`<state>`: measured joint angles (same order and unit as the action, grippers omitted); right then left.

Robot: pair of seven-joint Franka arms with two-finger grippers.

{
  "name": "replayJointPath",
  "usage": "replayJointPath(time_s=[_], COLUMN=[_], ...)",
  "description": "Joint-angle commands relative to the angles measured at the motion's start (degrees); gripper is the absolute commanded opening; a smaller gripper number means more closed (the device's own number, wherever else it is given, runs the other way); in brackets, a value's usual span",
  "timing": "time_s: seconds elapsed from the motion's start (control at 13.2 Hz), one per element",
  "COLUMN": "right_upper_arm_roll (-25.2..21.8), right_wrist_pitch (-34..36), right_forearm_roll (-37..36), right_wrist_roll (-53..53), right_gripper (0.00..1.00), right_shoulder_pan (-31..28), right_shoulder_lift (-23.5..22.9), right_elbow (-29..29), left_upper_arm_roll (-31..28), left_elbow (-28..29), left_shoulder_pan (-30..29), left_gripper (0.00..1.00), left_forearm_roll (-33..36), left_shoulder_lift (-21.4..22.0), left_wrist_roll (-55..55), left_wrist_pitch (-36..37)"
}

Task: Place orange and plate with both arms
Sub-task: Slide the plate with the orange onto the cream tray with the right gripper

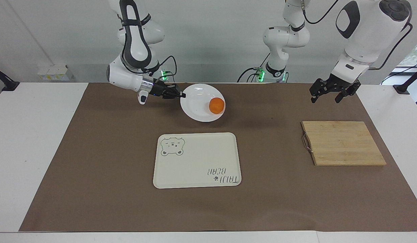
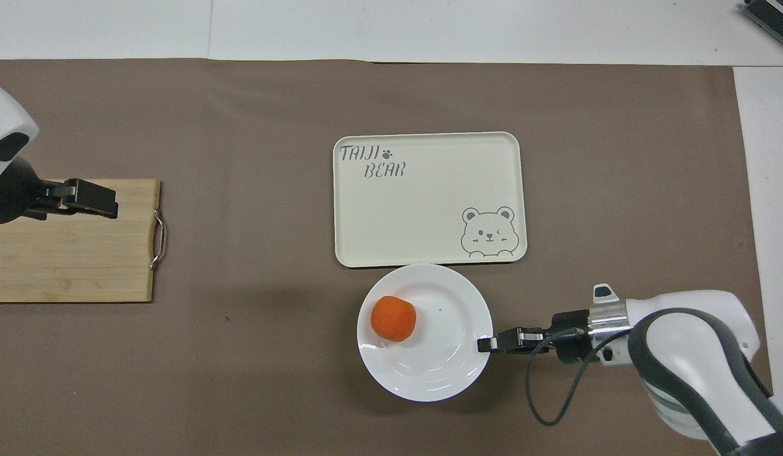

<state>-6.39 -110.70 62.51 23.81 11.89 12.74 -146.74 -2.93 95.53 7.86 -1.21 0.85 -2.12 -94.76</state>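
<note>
White plate [image 1: 200, 103] pinched at its rim by right gripper [image 1: 182, 96], lifted and tipped over brown mat near tray [image 1: 197, 160], orange [image 1: 216, 105] against its low rim; next, level carefully, then onto tray; left gripper [image 1: 332, 91] spread, waiting above board [image 1: 343, 143].

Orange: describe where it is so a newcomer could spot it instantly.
Start at the big cream rectangular tray with the bear drawing mid-table; just nearer the robots is a round glossy white plate, gripped at its rim by the right gripper. The small round bright-orange fruit sits on that plate, at the edge away from the gripper. It is the only brightly coloured thing there.
</note>
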Motion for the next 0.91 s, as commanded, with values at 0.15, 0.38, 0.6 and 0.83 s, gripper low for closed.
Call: replayJointPath(time_s=[0.15, 0.38, 0.6, 0.83], right_upper_arm_roll=[0.07, 0.24, 0.42, 0.33], right_wrist_pitch=[9.7, 11.82, 10.77, 10.24], right_forearm_roll=[-0.73, 0.41, 1.02, 3.05], right_wrist_roll=[-3.77, -4.04, -9.03, -12.47], right_gripper=[0.0, 0.0, 0.0, 0.0], right_shoulder_pan=[-5.99, -6.97, -6.27, -6.53], right_shoulder_lift=[-0.87, -5.78, -13.86, -22.29], right_elbow=[10.14, 17.26, 29.37, 40.98], left_upper_arm_roll=[0.38, 0.38, 0.38, 0.38], left_elbow=[0.27, 0.27, 0.27, 0.27], left_shoulder_pan=[-0.65, -0.65, -0.65, -0.65], left_gripper=[1.0, 1.0, 1.0, 1.0], left_forearm_roll=[1.13, 1.13, 1.13, 1.13], left_shoulder_lift=[0.82, 0.82, 0.82, 0.82], left_wrist_roll=[0.62, 0.62, 0.62, 0.62], left_wrist_pitch=[0.45, 0.45, 0.45, 0.45])
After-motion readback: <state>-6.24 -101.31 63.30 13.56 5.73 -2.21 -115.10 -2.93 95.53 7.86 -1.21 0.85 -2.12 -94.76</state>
